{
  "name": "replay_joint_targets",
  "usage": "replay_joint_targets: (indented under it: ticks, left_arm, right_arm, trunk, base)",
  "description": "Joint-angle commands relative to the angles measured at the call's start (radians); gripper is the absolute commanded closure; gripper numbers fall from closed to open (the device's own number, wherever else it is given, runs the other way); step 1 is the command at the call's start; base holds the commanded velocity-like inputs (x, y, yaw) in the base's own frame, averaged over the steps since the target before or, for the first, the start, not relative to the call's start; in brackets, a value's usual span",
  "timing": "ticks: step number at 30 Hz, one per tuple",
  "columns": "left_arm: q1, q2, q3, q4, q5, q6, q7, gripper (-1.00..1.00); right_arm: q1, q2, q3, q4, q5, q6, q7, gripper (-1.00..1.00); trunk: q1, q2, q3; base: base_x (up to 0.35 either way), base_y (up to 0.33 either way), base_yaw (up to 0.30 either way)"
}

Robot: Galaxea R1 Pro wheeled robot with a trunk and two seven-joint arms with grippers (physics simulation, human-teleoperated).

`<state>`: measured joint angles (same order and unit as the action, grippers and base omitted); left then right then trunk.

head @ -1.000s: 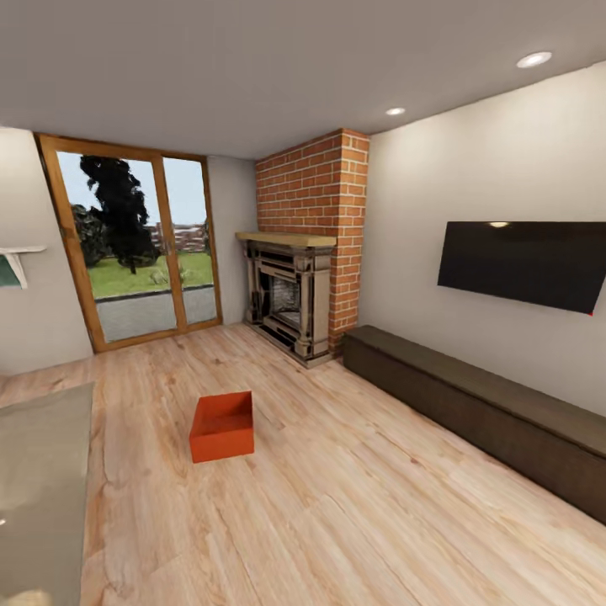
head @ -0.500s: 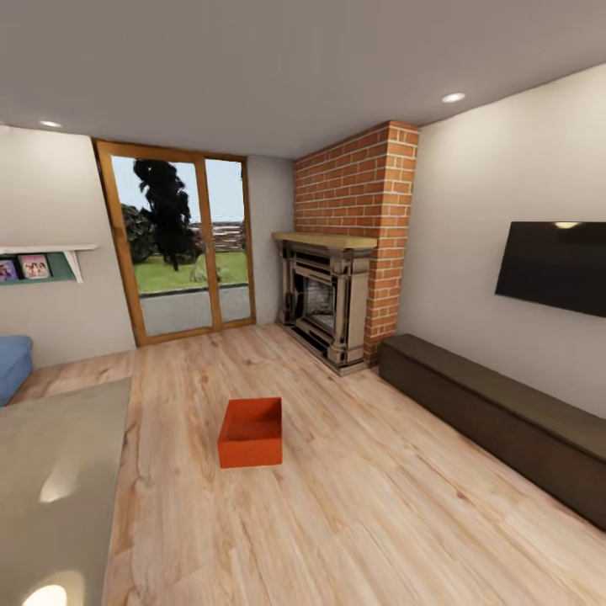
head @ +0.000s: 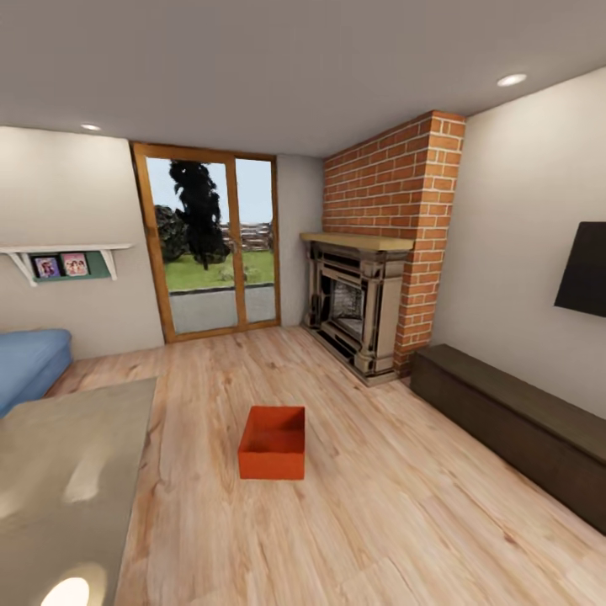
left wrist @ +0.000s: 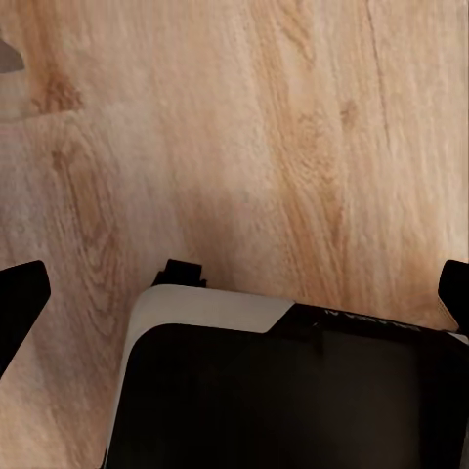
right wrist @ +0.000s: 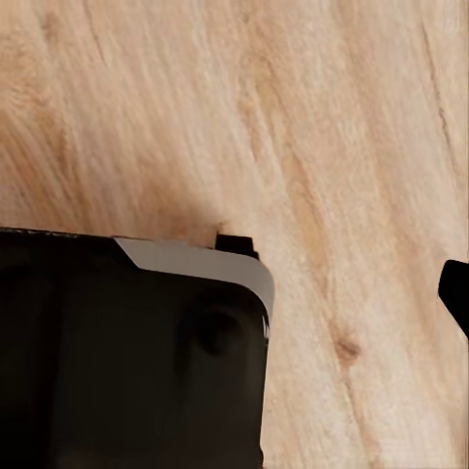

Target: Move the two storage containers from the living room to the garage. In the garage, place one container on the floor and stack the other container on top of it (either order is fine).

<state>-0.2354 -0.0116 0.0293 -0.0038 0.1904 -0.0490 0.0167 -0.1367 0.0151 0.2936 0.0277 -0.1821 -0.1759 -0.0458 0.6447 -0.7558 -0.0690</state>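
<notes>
One orange-red open-topped storage container [head: 273, 443] sits on the light wood plank floor [head: 379, 522] of the living room, in the middle of the head view, some way ahead of me. Nothing shows inside it. In the left wrist view my left gripper [left wrist: 234, 303] is open, its dark fingertips [left wrist: 20, 303] at the picture's two edges, over planks and my own dark base [left wrist: 283, 401]. In the right wrist view one fingertip [right wrist: 455, 293] of my right gripper stands far out over the planks, nothing held.
A brick fireplace [head: 362, 311] and a low dark bench [head: 513, 421] line the right wall under a black TV [head: 585, 269]. Wood-framed glass doors [head: 215, 252] stand at the back. A blue sofa [head: 29, 362] and a glossy grey tabletop [head: 59, 488] are at the left.
The head camera has turned left, so the whole room has slid right in the picture; the sofa and a wall shelf have come into view. The container has not moved on the floor.
</notes>
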Motion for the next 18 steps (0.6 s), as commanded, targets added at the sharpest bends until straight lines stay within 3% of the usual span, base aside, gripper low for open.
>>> replay_joint_targets:
  ticks: [1, 11, 18]
  left_arm:
    - [-0.001, 0.000, 0.003, 0.001, 0.004, -0.003, 0.002, -1.00]
    - [-0.001, -0.001, 0.002, 0.001, 0.004, -0.002, 0.002, -1.00]
    - [-0.001, -0.001, 0.001, 0.001, 0.003, -0.001, 0.002, -1.00]
  right_arm:
    - [-0.001, 0.000, 0.011, 0.003, -0.007, -0.005, -0.002, -1.00]
    - [-0.001, 0.001, 0.015, 0.003, -0.002, -0.006, -0.002, -1.00]
    - [-0.001, 0.001, 0.007, 0.003, -0.004, -0.008, -0.002, -1.00]
  trunk:
    - [0.001, -0.001, -0.002]
    - [0.001, -0.001, -0.002]
    - [0.001, -0.001, -0.002]
  base:
    - [0.322, 0.000, 0.015]
    - [0.322, 0.007, 0.001]
    - [0.321, 0.122, 0.000]
